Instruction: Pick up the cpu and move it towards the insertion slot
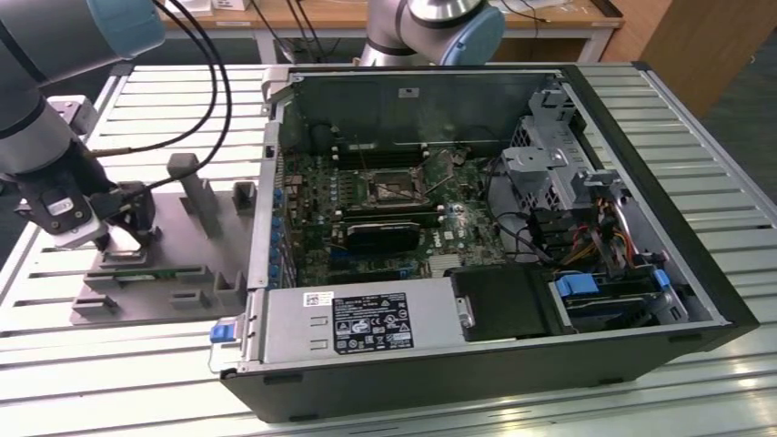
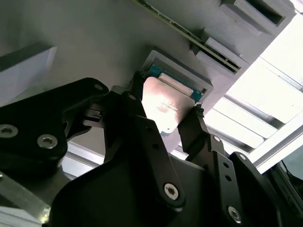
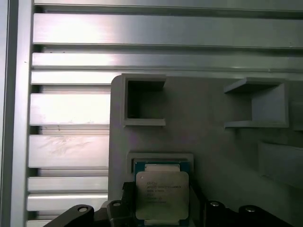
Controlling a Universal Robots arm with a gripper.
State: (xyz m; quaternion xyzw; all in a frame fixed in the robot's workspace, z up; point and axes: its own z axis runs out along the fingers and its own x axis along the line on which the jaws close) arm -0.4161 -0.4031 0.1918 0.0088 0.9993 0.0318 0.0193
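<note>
So right up close there's the black metal two-finger gripper [image 2: 165, 101], and its bolted link fingers [image 2: 201, 137] are pressed in on two opposite edges of the cpu [image 3: 162, 195]. That's the little flat square chip with a shiny brushed-silver lid on a thin green-edged board, so I'd call this a pinch on the chip, not a spread hand. The chip sits in, or barely above, a shallow square recess [image 3: 162, 157] in the matte grey plastic fixture [image 3: 213, 156]. I can't tell from the wrist views whether it's actually off the recess floor. My read is that this is the grasp part of the pick, with no carrying done yet. A part that thin with a lid that slick would call for a level grip and a straight pull clear of the recess walls, no dragging. The fixture is blocky moulded stuff lying on a ribbed aluminium slat table [image 1: 146, 364], on the exterior view's left. Farther off toward that view's right is the open black steel computer case [image 1: 486, 382] on its side. Deep inside it is the insertion slot [image 1: 391, 188], a square silvery frame round a dark centre on the green motherboard [image 1: 318, 214], well apart from the gripper.
</note>
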